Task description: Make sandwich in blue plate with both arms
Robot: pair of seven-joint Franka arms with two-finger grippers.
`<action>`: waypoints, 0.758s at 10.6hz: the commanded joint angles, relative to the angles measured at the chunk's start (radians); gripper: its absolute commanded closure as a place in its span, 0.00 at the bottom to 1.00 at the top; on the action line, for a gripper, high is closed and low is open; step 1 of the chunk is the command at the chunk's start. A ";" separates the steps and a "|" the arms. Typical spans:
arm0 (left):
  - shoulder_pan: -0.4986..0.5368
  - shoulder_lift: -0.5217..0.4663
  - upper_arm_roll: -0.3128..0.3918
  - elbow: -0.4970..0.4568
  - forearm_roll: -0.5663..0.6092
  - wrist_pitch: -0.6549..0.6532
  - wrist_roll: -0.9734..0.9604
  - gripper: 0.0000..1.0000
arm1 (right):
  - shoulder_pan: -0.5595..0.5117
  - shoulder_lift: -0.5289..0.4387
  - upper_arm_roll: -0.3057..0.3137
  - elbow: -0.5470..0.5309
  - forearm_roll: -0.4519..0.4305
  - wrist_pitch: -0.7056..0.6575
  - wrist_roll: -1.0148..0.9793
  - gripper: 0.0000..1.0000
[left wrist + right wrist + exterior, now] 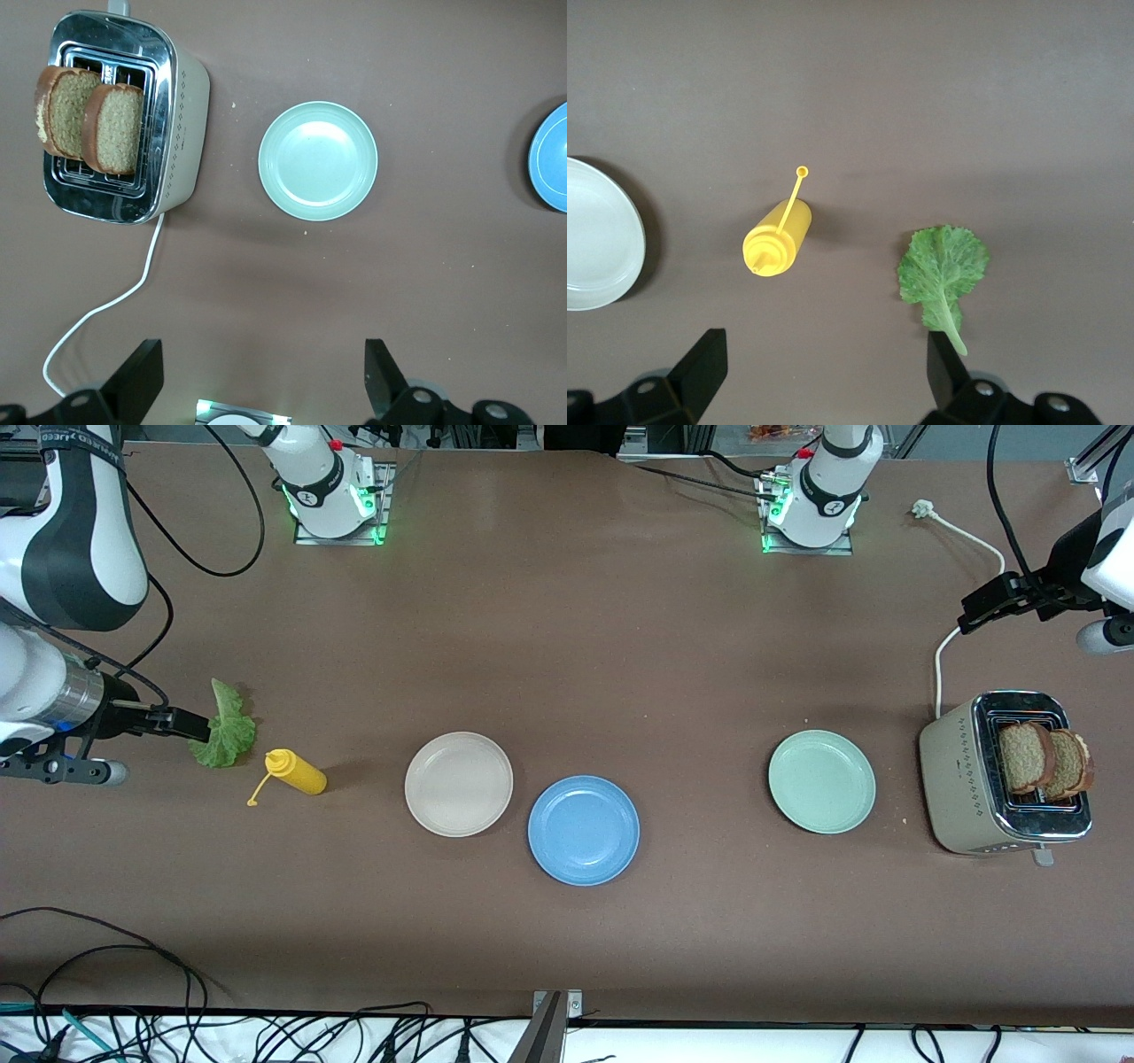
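We are holding both grippers up with fingers spread wide, grasping nothing. Our left gripper [974,613] is hanging over the bare table [567,646] at the left arm's end, just beyond the toaster [961,793], where two bread slices [1045,760] are standing in the slots. Our right gripper [190,724] is hovering over the lettuce [226,731] at the right arm's end, with the yellow bottle [299,773] lying beside it. The blue plate [583,830] is sitting empty near mid-table, just beside the beige plate [458,783]; the green plate [821,780] is lying between it and the toaster
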State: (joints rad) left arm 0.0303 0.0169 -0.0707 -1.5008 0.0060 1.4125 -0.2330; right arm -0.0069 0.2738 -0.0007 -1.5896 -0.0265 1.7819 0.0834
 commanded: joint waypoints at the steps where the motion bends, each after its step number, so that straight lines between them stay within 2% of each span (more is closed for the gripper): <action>1: -0.003 0.006 -0.001 0.010 -0.030 -0.020 0.010 0.00 | -0.001 -0.008 0.001 -0.013 -0.012 0.008 -0.005 0.00; 2: -0.010 0.033 -0.006 0.017 -0.020 -0.015 0.015 0.00 | -0.001 -0.008 0.002 -0.012 -0.012 0.008 -0.005 0.00; 7: -0.010 0.041 -0.007 0.021 0.035 -0.010 0.014 0.00 | -0.001 -0.008 0.002 -0.012 -0.012 0.010 -0.007 0.00; 8: -0.015 0.043 -0.014 0.021 0.090 -0.007 0.014 0.00 | -0.001 -0.008 0.001 -0.012 -0.012 0.010 -0.007 0.00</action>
State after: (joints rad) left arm 0.0221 0.0509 -0.0770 -1.5013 0.0143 1.4103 -0.2307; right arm -0.0069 0.2740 -0.0007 -1.5900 -0.0269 1.7825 0.0834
